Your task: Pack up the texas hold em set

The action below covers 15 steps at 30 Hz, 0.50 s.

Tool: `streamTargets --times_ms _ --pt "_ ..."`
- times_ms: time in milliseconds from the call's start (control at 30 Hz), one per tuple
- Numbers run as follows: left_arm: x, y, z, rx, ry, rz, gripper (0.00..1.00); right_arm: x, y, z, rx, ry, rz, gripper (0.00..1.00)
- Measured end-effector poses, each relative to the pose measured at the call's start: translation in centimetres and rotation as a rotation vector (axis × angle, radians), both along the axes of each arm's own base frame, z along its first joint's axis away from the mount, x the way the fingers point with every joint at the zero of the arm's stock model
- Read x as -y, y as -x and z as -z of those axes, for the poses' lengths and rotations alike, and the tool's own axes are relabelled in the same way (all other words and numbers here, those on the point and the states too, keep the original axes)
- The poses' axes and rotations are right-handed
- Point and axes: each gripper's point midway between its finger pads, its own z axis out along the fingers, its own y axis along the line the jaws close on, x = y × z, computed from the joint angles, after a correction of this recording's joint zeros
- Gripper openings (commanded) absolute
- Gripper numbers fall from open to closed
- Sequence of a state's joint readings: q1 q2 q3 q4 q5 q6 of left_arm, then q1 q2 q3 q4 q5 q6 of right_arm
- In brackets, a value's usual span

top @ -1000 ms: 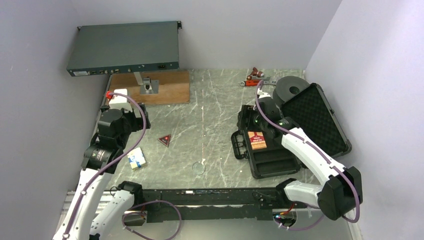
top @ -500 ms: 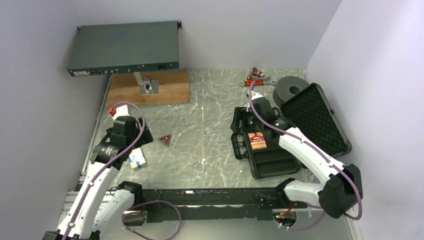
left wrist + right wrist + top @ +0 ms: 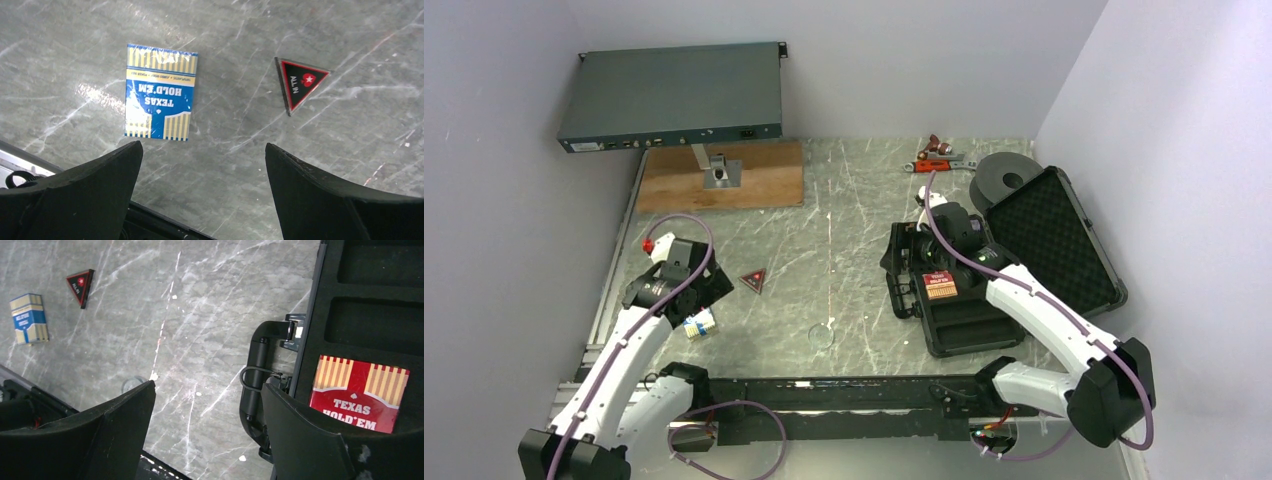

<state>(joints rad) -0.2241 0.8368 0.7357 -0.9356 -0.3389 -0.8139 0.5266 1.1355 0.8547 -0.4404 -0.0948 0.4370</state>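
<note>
Pickup of the blue-and-white cardboard card box (image 3: pixel 160 91) is judged underway; the wide, empty left claw (image 3: pixel 202 147) must be lowered toward eleven o'clock.

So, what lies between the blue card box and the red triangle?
Nothing: the left wrist view shows only bare table between the blue card box and the red triangle.
</note>
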Motion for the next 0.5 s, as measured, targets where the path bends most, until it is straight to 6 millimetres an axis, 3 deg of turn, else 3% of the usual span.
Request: streamTargets --times_ms 67,167,500 --pt "-0.2 0.3 0.7 -0.015 0.003 -0.027 1.0 -0.2 0.1 -0.3 0.004 -0.012 -0.009 0.85" --pt "-0.8 1.0 1.8 -0.04 -0.001 -0.068 1.0 -0.3 0.3 -0.8 0.02 -0.03 -0.02 0.99" --pt "-3.2 1.4 4.2 -0.073 0.028 -0.213 1.0 -0.6 0.7 -0.9 0.02 -0.049 -0.043 1.0"
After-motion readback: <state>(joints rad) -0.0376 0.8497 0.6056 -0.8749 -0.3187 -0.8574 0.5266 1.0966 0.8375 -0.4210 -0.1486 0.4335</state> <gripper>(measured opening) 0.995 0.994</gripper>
